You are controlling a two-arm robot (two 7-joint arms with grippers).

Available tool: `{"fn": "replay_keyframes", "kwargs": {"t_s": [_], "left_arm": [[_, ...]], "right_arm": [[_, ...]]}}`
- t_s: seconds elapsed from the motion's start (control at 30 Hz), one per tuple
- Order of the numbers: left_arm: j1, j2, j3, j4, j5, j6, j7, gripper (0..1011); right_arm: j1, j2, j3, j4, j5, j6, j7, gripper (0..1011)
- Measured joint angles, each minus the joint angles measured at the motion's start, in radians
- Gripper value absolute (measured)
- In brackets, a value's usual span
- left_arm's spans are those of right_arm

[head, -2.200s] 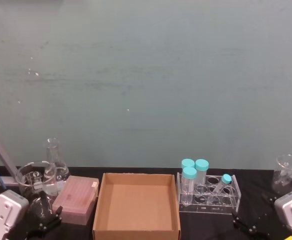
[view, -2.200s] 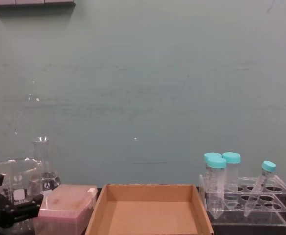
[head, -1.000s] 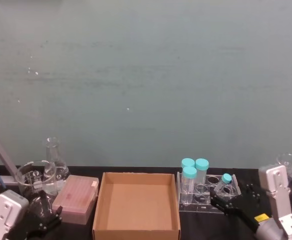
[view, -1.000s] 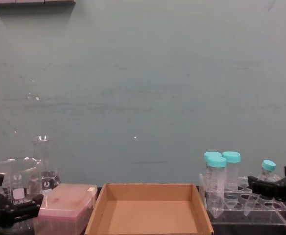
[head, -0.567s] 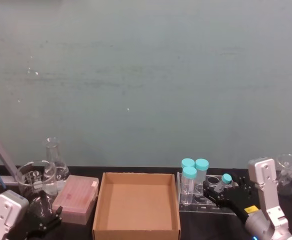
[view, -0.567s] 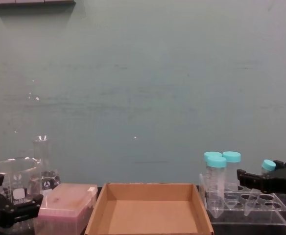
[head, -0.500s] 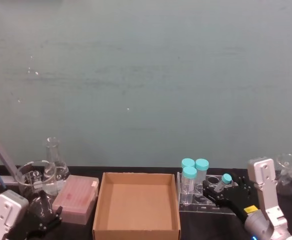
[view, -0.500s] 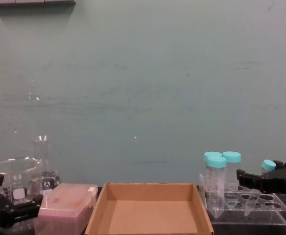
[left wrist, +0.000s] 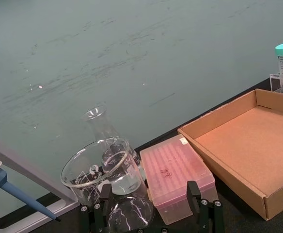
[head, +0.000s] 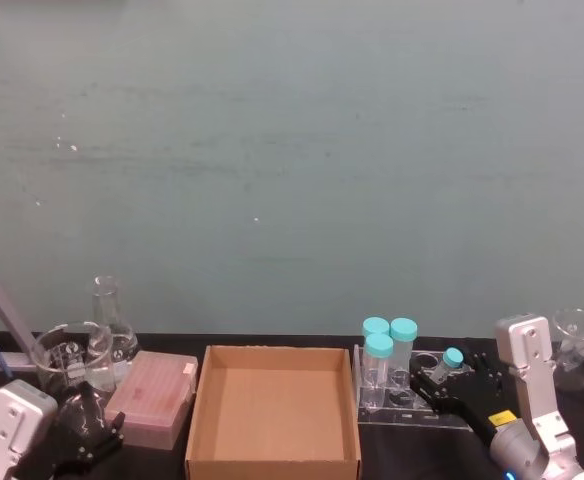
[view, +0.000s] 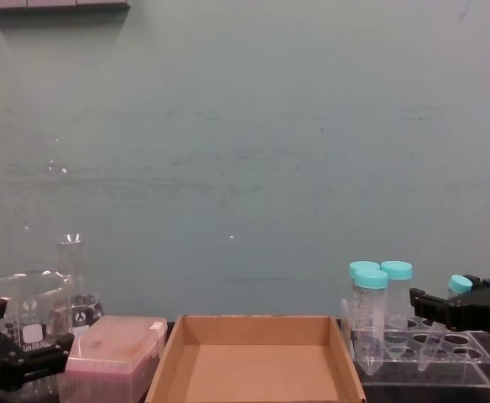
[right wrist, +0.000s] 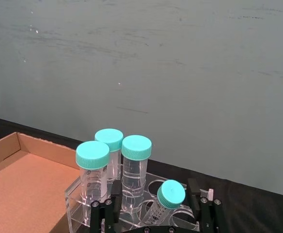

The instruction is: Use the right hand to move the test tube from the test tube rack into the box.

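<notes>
The slim test tube (head: pixel 451 359) with a small teal cap leans in the clear test tube rack (head: pixel 409 408), right of the box (head: pixel 272 466). My right gripper (head: pixel 440 384) has reached the rack from the right and is open. In the right wrist view its fingers (right wrist: pixel 107 208) stand wide on either side of the test tube (right wrist: pixel 169 195), apart from it. From the chest, the right gripper (view: pixel 446 312) covers the tube's (view: pixel 458 285) middle. My left gripper (head: pixel 84 438) is parked low at the left, open.
Three wider teal-capped tubes (head: pixel 380 352) stand at the rack's left end, beside the box. A pink box (head: pixel 152 398), a beaker (head: pixel 64 358) and a flask (head: pixel 107 318) sit left of the cardboard box. Another beaker (head: pixel 576 343) stands at the far right.
My right arm came up from the lower right corner and reached the rack, bringing its fingers around the slim tube. In the last half second it barely moved. The left arm stayed put.
</notes>
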Motion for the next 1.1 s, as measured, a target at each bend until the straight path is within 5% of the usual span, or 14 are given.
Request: {"fn": "replay_keyframes", "kwargs": {"t_s": [0.6, 1.1], "left_arm": [[0.000, 0.000, 0.000, 0.000, 0.000, 0.000, 0.000, 1000], [0.000, 0.000, 0.000, 0.000, 0.000, 0.000, 0.000, 1000]], "right_arm": [[-0.001, 0.001, -0.001, -0.003, 0.003, 0.001, 0.000, 305], [0.000, -0.005, 0.010, -0.003, -0.009, -0.014, 0.015, 263]]}}
